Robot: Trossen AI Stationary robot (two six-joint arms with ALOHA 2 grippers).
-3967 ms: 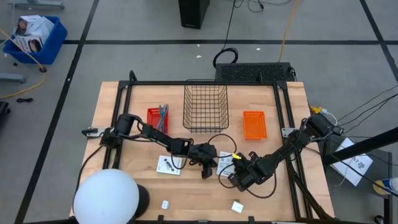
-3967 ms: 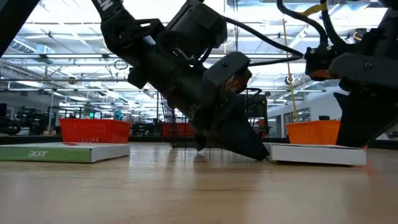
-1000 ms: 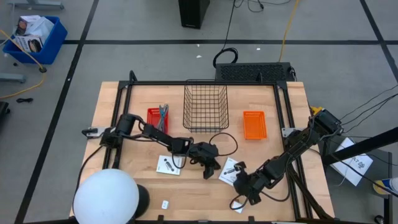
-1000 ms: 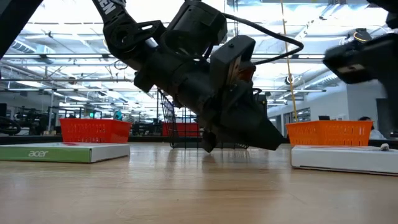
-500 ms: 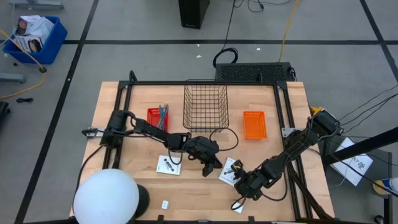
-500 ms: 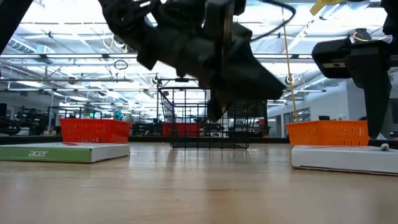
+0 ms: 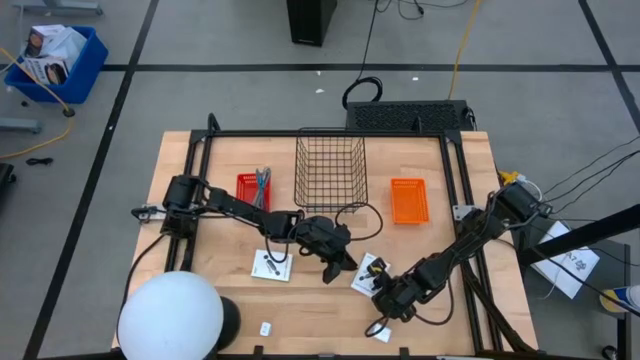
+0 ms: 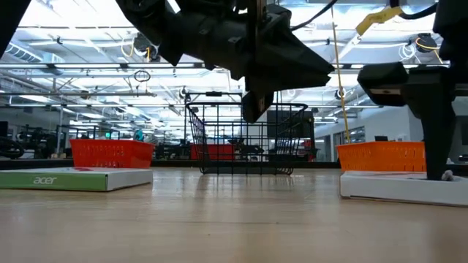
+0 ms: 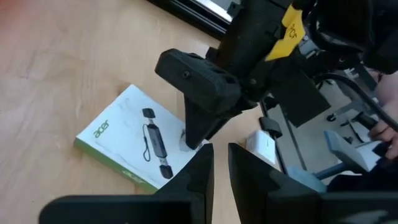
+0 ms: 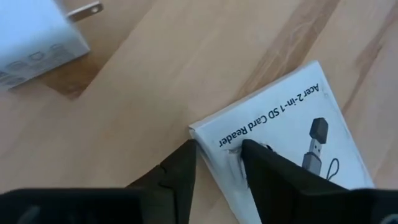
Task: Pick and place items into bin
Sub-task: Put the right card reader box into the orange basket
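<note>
The right hand (image 7: 383, 290) is low over the wooden surface (image 7: 440, 190), its 2 fingers (image 10: 180, 168) narrowly parted astride the corner of a white card reader box (image 10: 292, 143) lying flat there. The left hand (image 7: 345, 268) hovers just beside the box's other end, fingers (image 9: 199, 177) nearly pressed together around nothing. A second white box (image 7: 270, 265) lies near the left arm, the wire bin (image 7: 330, 172) stands further back, and a white charger block (image 10: 37, 31) rests near the right hand.
</note>
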